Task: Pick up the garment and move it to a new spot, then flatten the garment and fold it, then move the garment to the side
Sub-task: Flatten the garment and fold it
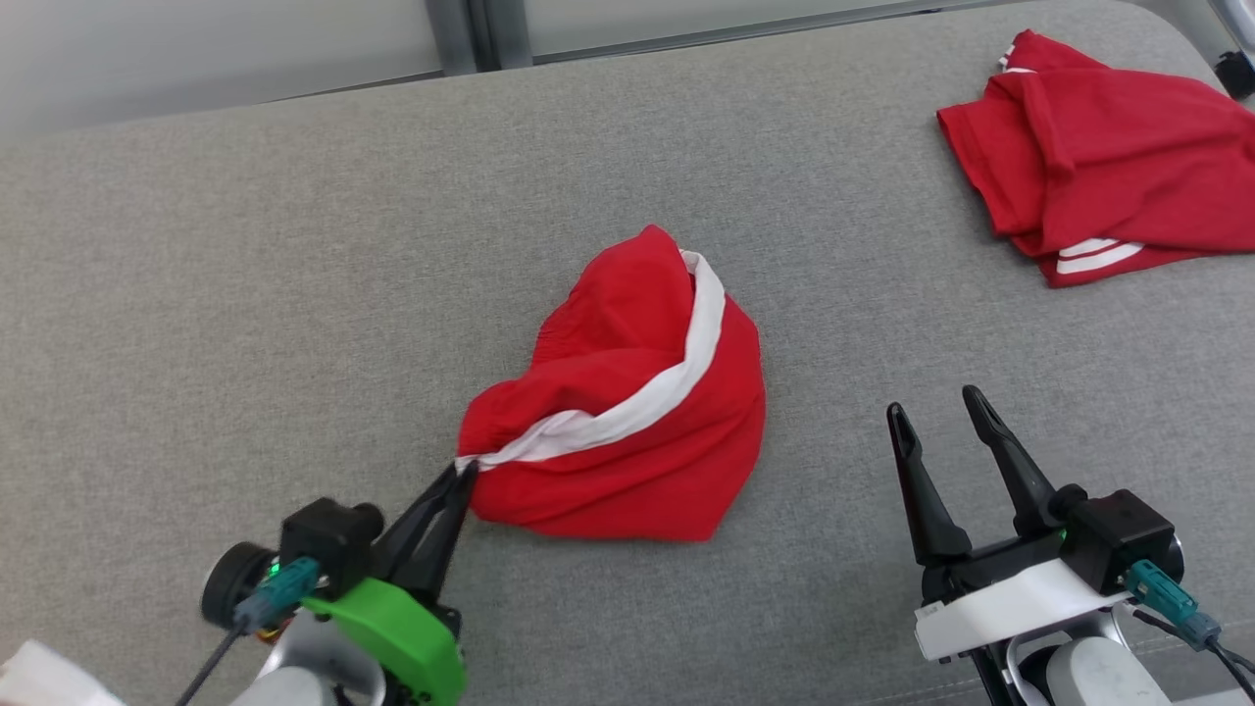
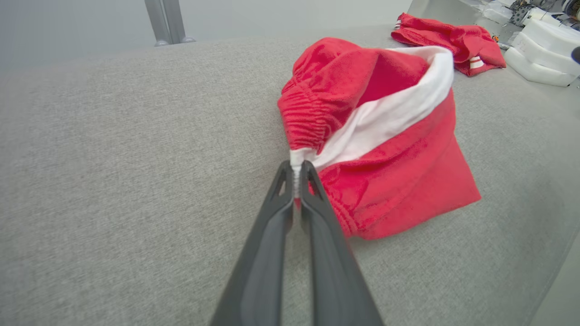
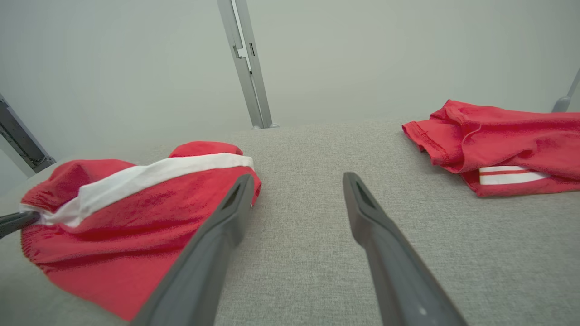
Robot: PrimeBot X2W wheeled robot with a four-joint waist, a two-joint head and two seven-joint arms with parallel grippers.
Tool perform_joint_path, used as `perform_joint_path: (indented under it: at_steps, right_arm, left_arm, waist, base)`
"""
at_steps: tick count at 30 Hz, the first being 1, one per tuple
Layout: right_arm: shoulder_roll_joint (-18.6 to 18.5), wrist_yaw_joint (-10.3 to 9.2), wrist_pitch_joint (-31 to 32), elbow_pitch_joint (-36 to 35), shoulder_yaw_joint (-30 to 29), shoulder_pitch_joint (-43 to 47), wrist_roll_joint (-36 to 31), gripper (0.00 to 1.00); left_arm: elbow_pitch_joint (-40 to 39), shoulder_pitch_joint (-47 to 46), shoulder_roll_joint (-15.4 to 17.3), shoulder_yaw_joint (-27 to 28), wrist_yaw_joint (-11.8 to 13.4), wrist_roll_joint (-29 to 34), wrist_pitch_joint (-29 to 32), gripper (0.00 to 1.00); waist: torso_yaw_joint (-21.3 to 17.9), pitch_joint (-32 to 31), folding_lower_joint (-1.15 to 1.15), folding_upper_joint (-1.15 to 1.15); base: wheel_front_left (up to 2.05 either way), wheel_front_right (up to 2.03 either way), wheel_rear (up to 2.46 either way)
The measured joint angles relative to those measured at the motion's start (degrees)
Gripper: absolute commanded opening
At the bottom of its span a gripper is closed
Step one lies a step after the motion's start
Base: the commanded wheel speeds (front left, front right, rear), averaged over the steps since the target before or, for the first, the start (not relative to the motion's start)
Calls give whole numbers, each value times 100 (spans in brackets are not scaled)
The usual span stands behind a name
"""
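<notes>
The left gripper (image 1: pixel 463 473) reaches in low from the near left of the garment (image 1: pixel 627 480), its fingers slanted and clamped on the end of the white band (image 1: pixel 677 378). The pinched corner seems barely lifted. Right of the garment, the right gripper (image 1: pixel 936 402) points away, its fingers spread and empty. Farther right lies a second red garment (image 1: pixel 1108 157).

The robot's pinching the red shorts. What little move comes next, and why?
Probably lift the left gripper a little: it is shut on a white-striped corner of the garment, the cloth lies bunched on the gray surface, and the right gripper stands open, apart from it.
</notes>
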Motion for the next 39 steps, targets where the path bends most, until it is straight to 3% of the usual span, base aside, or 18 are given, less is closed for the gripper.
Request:
perform_joint_path:
  at_steps: [6,13,17,21,25,30,39]
  right_arm:
    - [-216,0,1,91,203,33,176,100]
    - [-593,0,1,334,670,-304,682,100]
    - [-755,-3,1,731,1223,-749,1929,100]
    - [-1390,-3,64,1087,2175,-1719,3399,100]
    - [-1901,-3,947,1184,2819,-2735,4923,100]
    - [-2129,-4,2257,1468,3086,-3499,6467,100]
    - [-2090,-5,3750,2210,3034,-4104,7727,100]
  left_arm:
    - [-412,676,675,555,464,-361,-20,0]
    - [-245,857,947,907,702,-499,-131,0]
    - [-71,828,904,928,664,-570,-180,0]
    - [121,649,795,881,559,-565,-198,0]
    - [286,392,679,798,466,-503,-197,0]
    - [439,149,542,669,374,-357,-188,0]
    - [647,-204,316,478,214,-240,-180,0]
  waist:
    - [214,2,0,0]
    - [424,41,0,0]
    - [514,130,0,0]
    - [599,272,0,0]
    - [719,410,0,0]
    - [887,542,0,0]
    - [1150,759,0,0]
  base:
    - [0,0,0]
    - [0,0,0]
    - [0,0,0]
    - [0,0,0]
    - [0,0,0]
    - [0,0,0]
    - [0,0,0]
